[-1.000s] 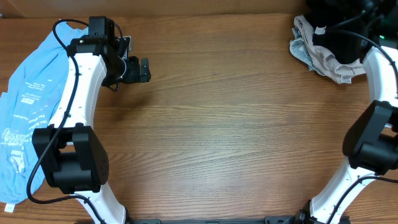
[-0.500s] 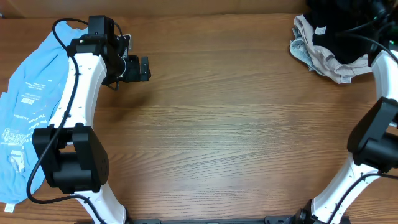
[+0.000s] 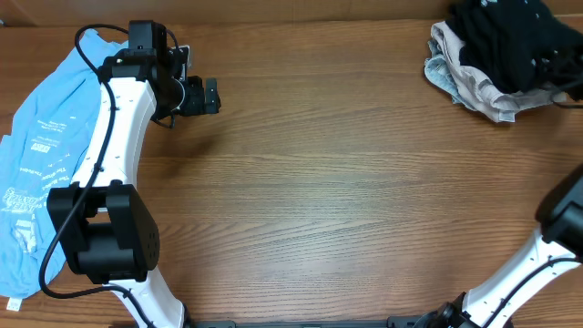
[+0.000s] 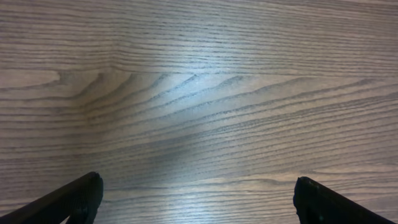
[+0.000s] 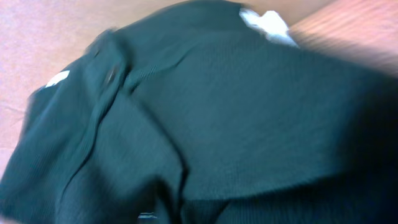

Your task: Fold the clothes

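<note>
Black garment (image 3: pixel 506 41), 2 o'clock on tabletop (image 3: pixel 346 182): likely limp, light; pinch an edge (left gripper (image 4: pixel 196 186) released; right gripper (image 3: pixel 552 66): cannot tell).

A brown wood-grain table (image 3: pixel 346 182) fills the view, softly lit.

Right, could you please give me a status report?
Left gripper open over bare table. Right gripper at black garment, state unclear. Garment heaped, unfolded, on tan cloth.
</note>
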